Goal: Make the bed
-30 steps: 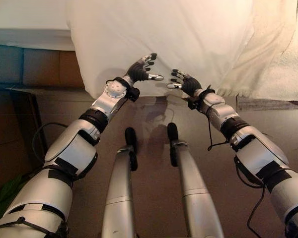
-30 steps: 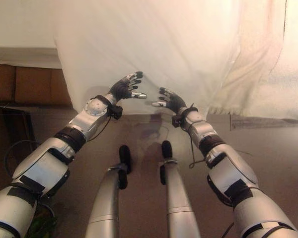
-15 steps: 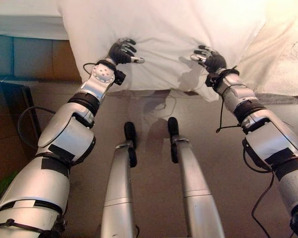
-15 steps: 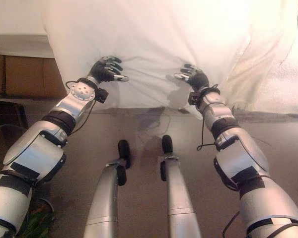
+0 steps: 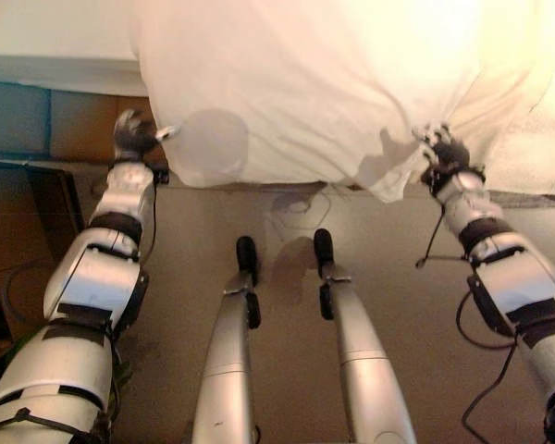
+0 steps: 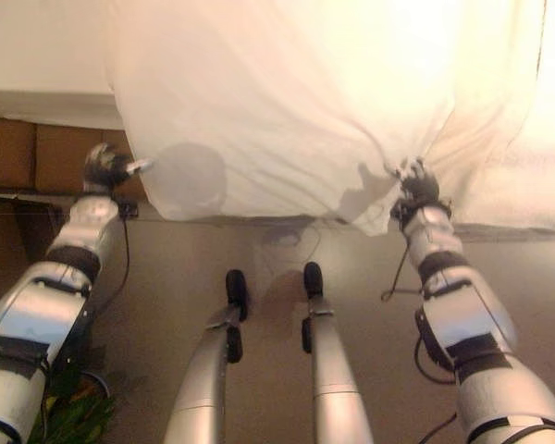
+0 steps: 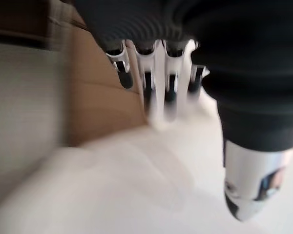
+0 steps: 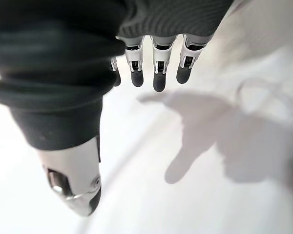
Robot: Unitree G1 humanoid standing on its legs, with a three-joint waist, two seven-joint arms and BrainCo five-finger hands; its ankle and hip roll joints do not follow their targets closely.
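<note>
Brown floor (image 5: 287,407) below, smooth, evenly lit. Bed base (image 5: 65,125) at upper left, panelled side showing blue-grey and brown sections. Pale mattress edge (image 5: 55,72) running above base. Dark furniture (image 5: 37,199) at left, low by floor. Green patch (image 6: 74,421) at lower left corner. Strong warm light at upper right.

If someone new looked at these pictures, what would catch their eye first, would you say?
The big white sheet hanging over the bed's edge, filling the upper middle. Next, the two hands spread wide: the left hand at the sheet's left edge, the right hand at its lower right corner, fingers open.
</note>
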